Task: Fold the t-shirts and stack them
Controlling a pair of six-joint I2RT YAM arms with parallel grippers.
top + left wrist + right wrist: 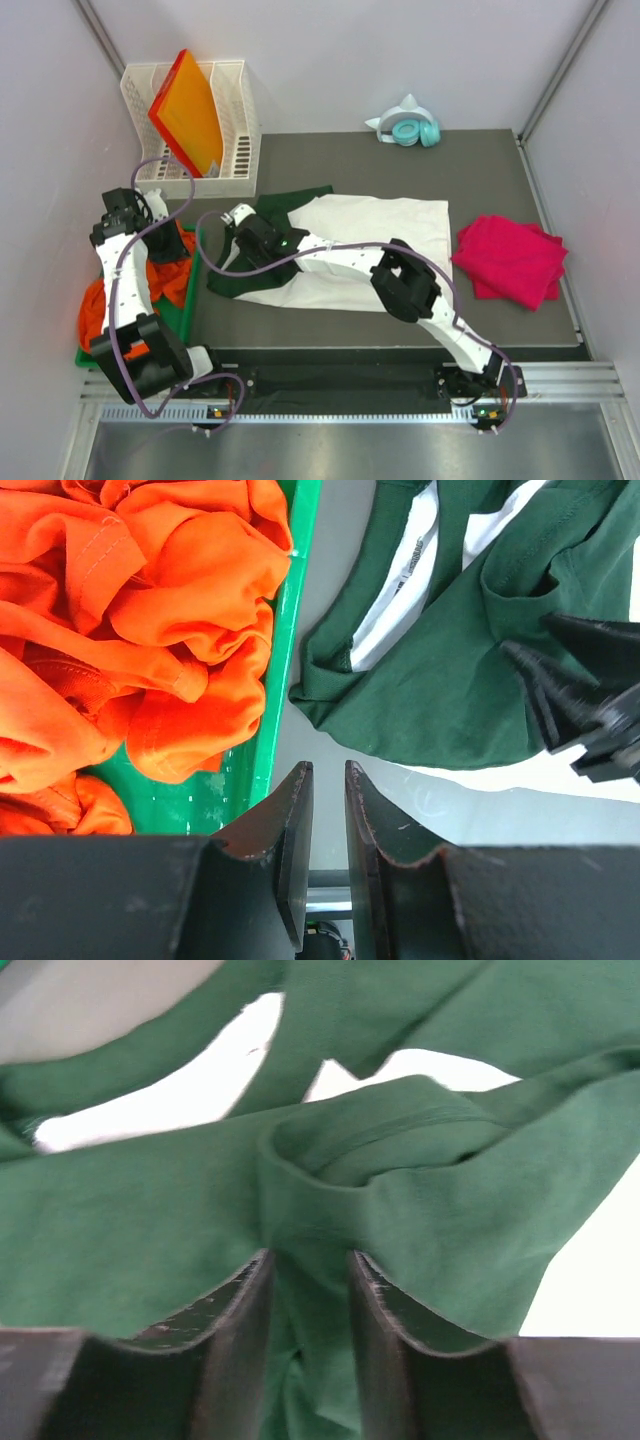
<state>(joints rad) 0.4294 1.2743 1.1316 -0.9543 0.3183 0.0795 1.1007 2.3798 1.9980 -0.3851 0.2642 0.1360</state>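
Note:
A dark green t-shirt point(240, 280) lies crumpled over the left end of a spread white t-shirt point(380, 225) on the grey mat. My right gripper point(248, 240) reaches across to it and is closing on a raised fold of the green t-shirt point(150, 1230), with cloth bunched between the fingers point(235, 1310). My left gripper point(186, 256) hangs near the mat's left edge. Its fingers point(290, 820) are shut to a narrow slit with nothing in it, above bare table between the green bin point(265, 740) and the green t-shirt point(450, 680).
Crumpled orange shirts point(165, 268) fill the green bin point(190, 300) at the left edge. Folded red shirts point(510, 258) are stacked at the right of the mat. A white rack point(235, 120) holding an orange folder and teal headphones point(410, 130) stand at the back.

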